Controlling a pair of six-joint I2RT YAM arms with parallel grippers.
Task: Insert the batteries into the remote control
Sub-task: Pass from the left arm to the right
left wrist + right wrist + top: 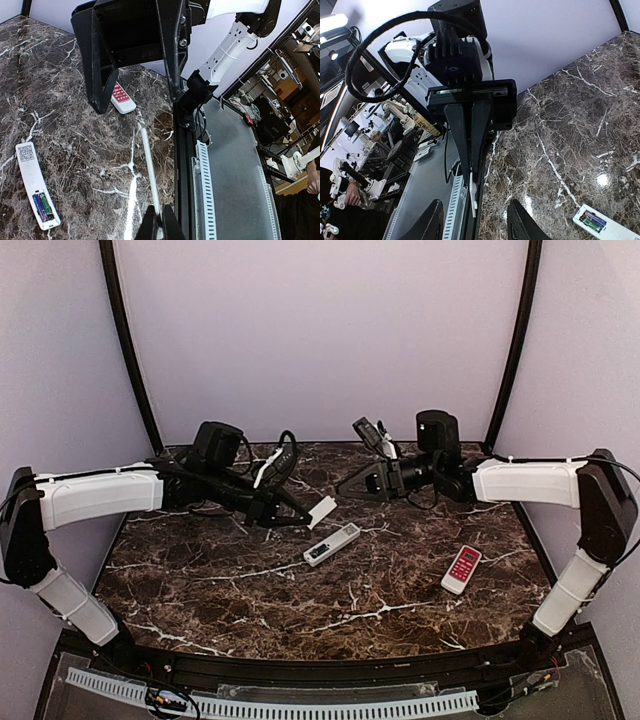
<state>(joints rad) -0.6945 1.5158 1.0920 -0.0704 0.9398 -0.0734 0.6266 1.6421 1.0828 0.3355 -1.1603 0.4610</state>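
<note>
A: Lilac walls; glossy brown marble tabletop (200,580), veined white. Count?
B: Two remotes. Slim white remote control (332,544) mid-table, back open. Stubby red-and-white remote (461,569) nearer the right edge. Two batteries (42,207), small cylinders, side by side in the open bay. One thin flat white cover (322,511).
A: Grippers?
B: Left gripper (160,227) pinched on the cover. Right gripper (476,222) fingers spread apart.
</note>
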